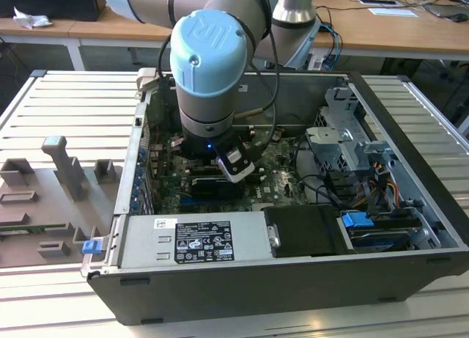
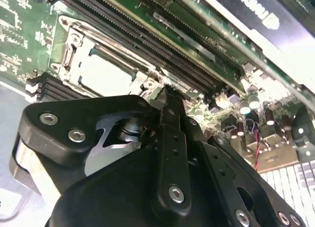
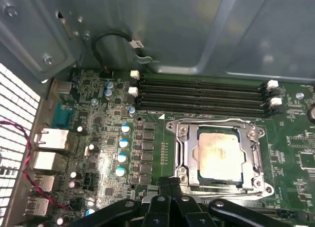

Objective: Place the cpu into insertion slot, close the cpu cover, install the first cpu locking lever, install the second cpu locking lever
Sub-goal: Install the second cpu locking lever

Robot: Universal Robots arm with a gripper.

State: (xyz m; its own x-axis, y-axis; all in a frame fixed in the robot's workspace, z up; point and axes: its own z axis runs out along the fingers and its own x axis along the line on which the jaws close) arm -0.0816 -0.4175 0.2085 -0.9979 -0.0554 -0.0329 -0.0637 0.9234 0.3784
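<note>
The pale cpu point(image 3: 219, 155) lies flat in the insertion slot point(image 3: 172, 126) on the green motherboard. The silvery cpu cover point(image 3: 189, 153) is folded down around it, framing the chip through its window. In the second wrist view, the cpu point(image 2: 106, 72) and cover point(image 2: 69, 54) lie just beyond my fingers. My gripper point(image 3: 170, 185) hovers at the socket's near edge. Its black fingers are pressed together and shut, with nothing visible between them. Their tip point(image 2: 170, 96) stands close over the socket's corner. In the exterior view my arm point(image 1: 209, 74) reaches down into the open computer case.
Long black memory slots point(image 3: 202, 91) run beside the socket, towards the grey case wall point(image 3: 172, 30). A black graphics card point(image 2: 266, 20) lies on the socket's other side. Capacitors point(image 3: 123, 143) and rear ports point(image 3: 47, 138) stand nearby. A power supply point(image 1: 198, 239) and drive cage point(image 1: 352, 140) fill the case.
</note>
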